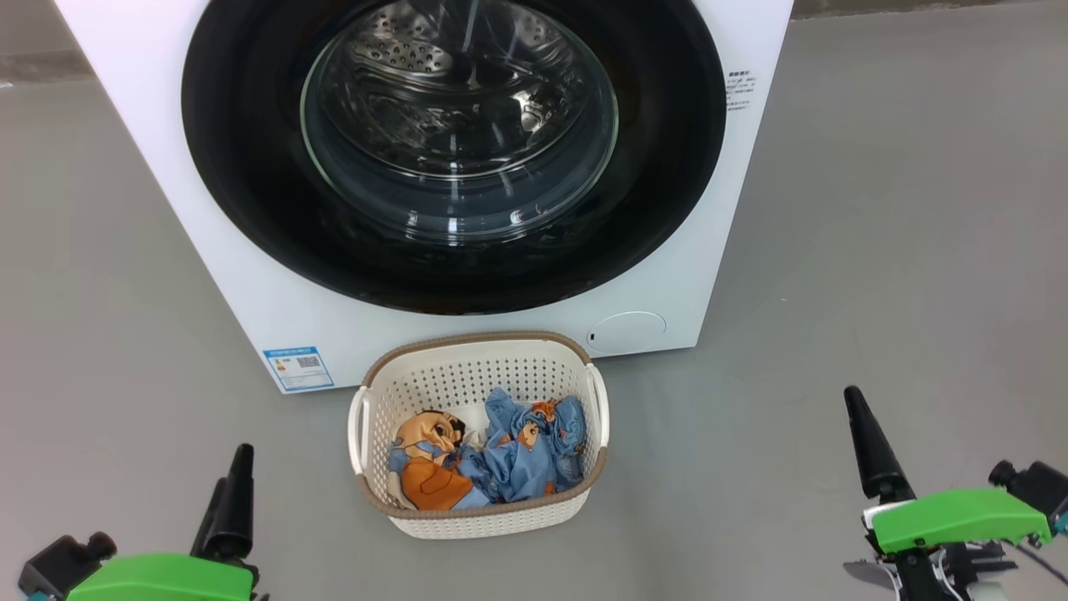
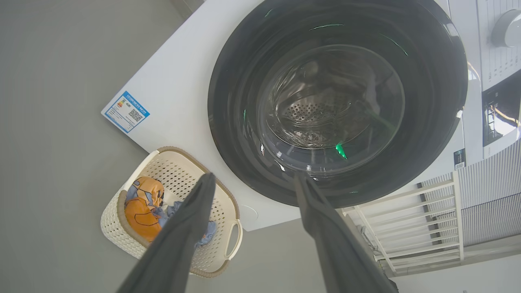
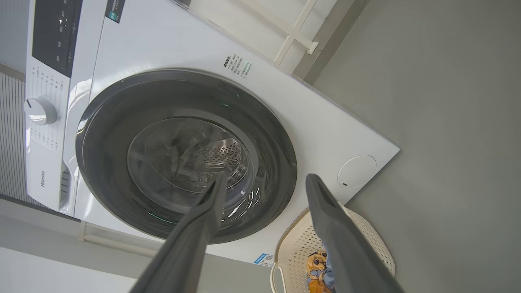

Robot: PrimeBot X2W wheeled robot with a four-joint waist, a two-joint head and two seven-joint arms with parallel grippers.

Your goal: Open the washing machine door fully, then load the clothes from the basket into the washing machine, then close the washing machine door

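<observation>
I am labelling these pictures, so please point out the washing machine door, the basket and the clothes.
the washing machine door (image 1: 459, 125), head view, on the clear glass window.
the basket (image 1: 480, 336), head view, on the brown rim at its far side.
the clothes (image 1: 521, 459), head view, on the light-blue fabric.

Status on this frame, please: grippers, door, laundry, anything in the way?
Left gripper and right gripper open, empty. Washing machine door shut. Clothes in basket, which sits right before the door, possibly crowding its swing.

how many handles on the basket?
2. Left handle and right handle, on opposite sides of the basket. Both in plain sight in the head view.
</observation>
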